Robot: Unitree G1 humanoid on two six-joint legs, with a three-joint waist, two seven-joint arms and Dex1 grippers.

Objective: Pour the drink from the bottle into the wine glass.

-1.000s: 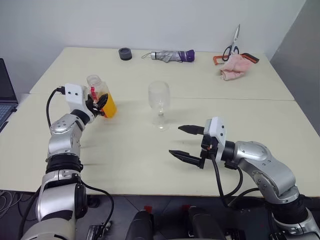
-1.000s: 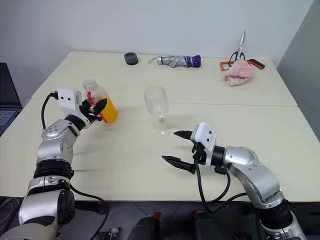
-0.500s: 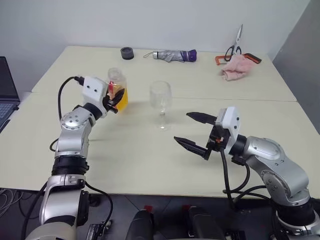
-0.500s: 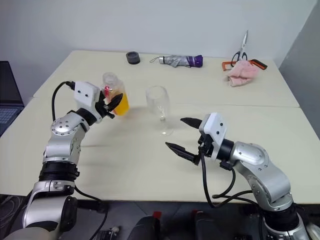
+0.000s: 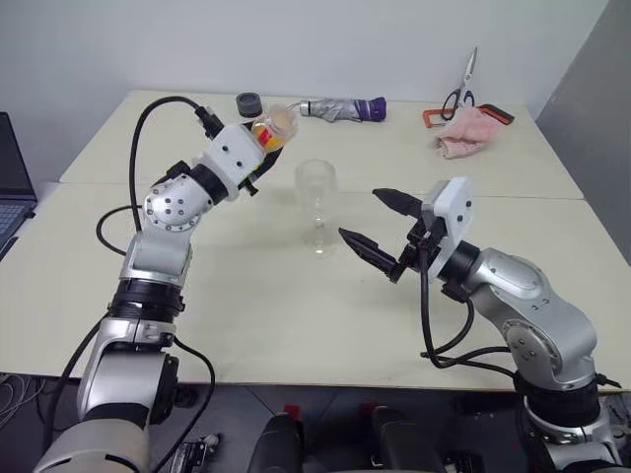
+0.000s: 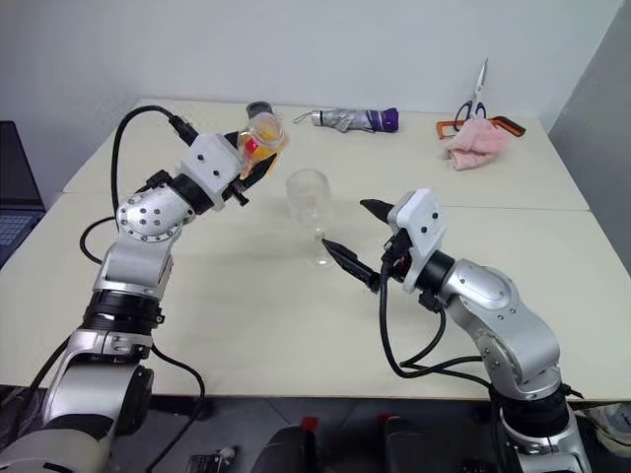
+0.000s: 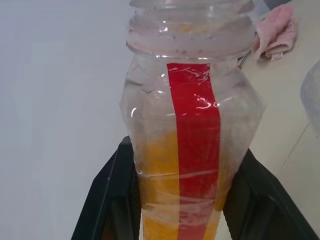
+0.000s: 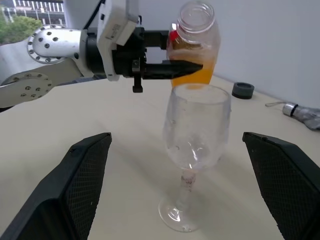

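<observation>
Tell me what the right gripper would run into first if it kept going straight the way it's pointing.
Most likely the wine glass: it stands upright and centred between the open fingers of the right gripper, with bare table before it. The gap is hard to judge.

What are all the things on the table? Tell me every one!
Bottle: one, clear with orange drink and red strip, uncapped, held tilted above and left of the glass.
Glass: one, clear, empty, table middle.
Cap: one, dark grey, far edge.
Umbrella: one, grey and purple, far edge.
Scissors: one, black handles, far right.
Cloth: one, pink, far right.
Laptop: one, dark, left edge.
Left tool: shut on bottle.
Right tool: open, beside the glass.
</observation>
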